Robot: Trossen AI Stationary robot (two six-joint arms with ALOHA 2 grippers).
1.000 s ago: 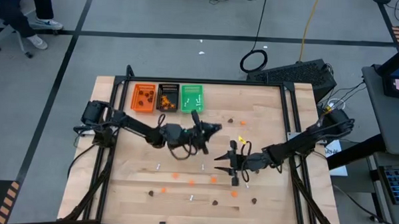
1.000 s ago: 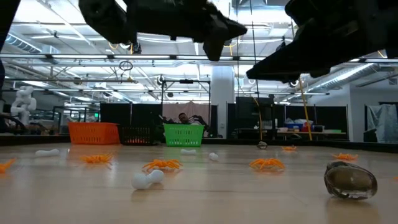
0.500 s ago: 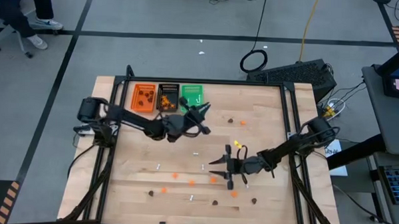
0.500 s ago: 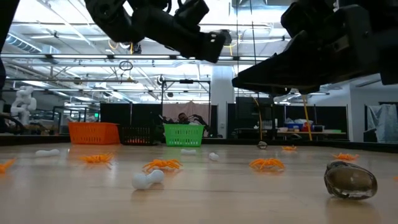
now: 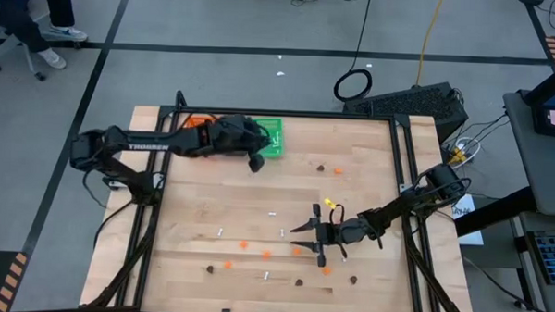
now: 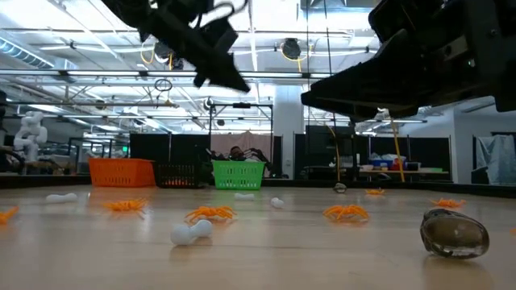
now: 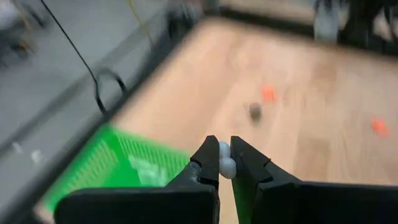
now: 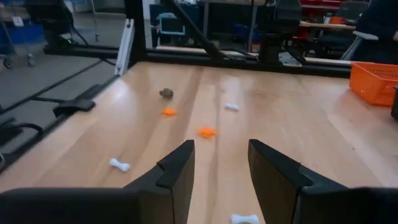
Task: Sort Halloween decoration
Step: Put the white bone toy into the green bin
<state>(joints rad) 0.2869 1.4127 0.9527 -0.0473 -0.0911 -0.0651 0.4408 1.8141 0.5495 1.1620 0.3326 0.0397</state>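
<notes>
Small orange blobs (image 5: 266,254), dark blobs (image 5: 299,281) and white sticks (image 5: 270,213) lie scattered on the wooden table. My left gripper (image 5: 256,162) hangs above the near edge of the green tray (image 5: 273,135), shut on a white stick (image 7: 225,163). The same gripper shows high up in the low view (image 6: 234,80). My right gripper (image 5: 301,234) stands open and low over the table's middle, fingers pointing left, with nothing between them (image 8: 217,155). An orange blob (image 8: 206,132) and a white stick (image 8: 119,164) lie ahead of it. My left gripper pinches the white stick between its two fingertips, with a knobbed end (image 7: 226,149) showing in the gap. The fingers slant down from the table's left side. The stick is lifted clear, high above the table beside the green tray (image 7: 118,168).
The orange tray (image 5: 197,123) and the black tray stand left of the green one at the far edge, mostly covered by my left arm; all three show in the low view, the orange tray (image 6: 121,171) leftmost. A clear dark blob (image 6: 454,234) lies close to the low camera.
My left gripper has swung from the table's middle toward the far edge and left, sinking a little and rolling over, and now hangs by the green tray. My right gripper has sunk a little and tipped toward level.
</notes>
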